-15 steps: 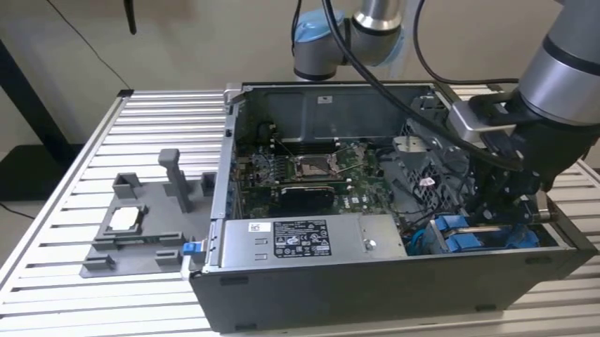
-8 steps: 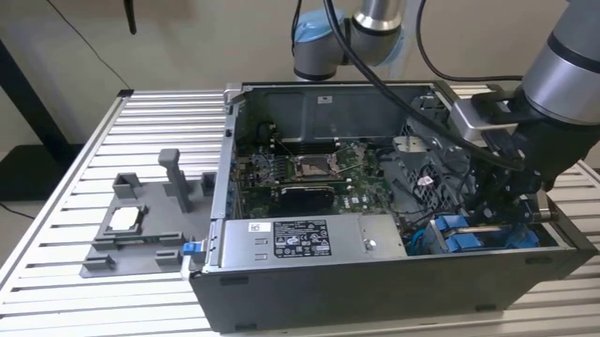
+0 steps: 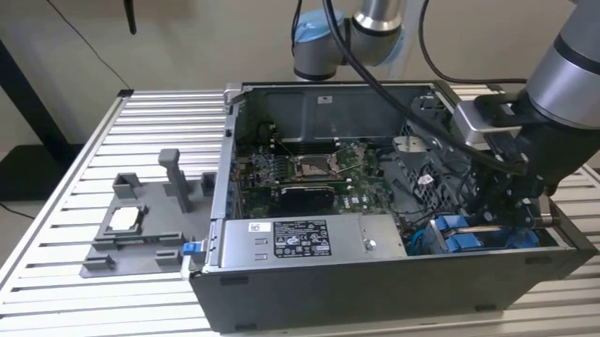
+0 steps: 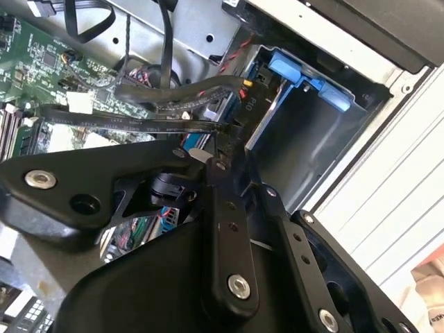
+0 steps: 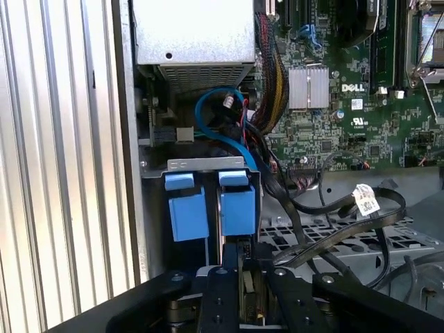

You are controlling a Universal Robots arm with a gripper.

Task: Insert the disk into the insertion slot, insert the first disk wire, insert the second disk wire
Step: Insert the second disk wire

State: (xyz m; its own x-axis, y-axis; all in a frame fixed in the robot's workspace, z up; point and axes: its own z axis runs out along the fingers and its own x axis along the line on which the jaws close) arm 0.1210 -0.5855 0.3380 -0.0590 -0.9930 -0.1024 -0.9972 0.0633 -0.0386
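An open dark-grey PC case point(image 3: 375, 281) lies on its side on a slatted aluminium table point(image 3: 56, 210). Nearest the front edge of the case, a silver labelled power-supply box point(image 3: 300, 235) runs along the wall.

Just to the exterior view's right of that box sits the grey drive cage, the insertion slot point(image 3: 483, 235). Bright blue carrier plastic fills it, so the disk point(image 3: 459, 239) appears seated in the slot. In the first wrist view two blue carrier tabs point(image 5: 211, 208) stand side by side in the cage's mouth point(image 5: 208, 165).

The robot arm's black gripper point(image 3: 511, 207) reaches down into the case directly over this cage. In the first wrist view its fingers point(image 5: 243, 277) are drawn close together just beside the blue tabs. In the second wrist view the gripper point(image 4: 218, 156) is at a flat black cable point(image 4: 139, 125), with a second black cable point(image 4: 180, 94) just past it. Whether the pincer is clenched on a cable I cannot tell.

Beyond the cage lies the green motherboard point(image 3: 310, 172) with its square CPU socket point(image 3: 312, 166). A blue cable point(image 5: 215, 121) loops between power supply and cage.

On the table at the exterior view's left stands a grey fixture point(image 3: 140, 225) with upright posts.

At the back rises the arm's base point(image 3: 338, 35).
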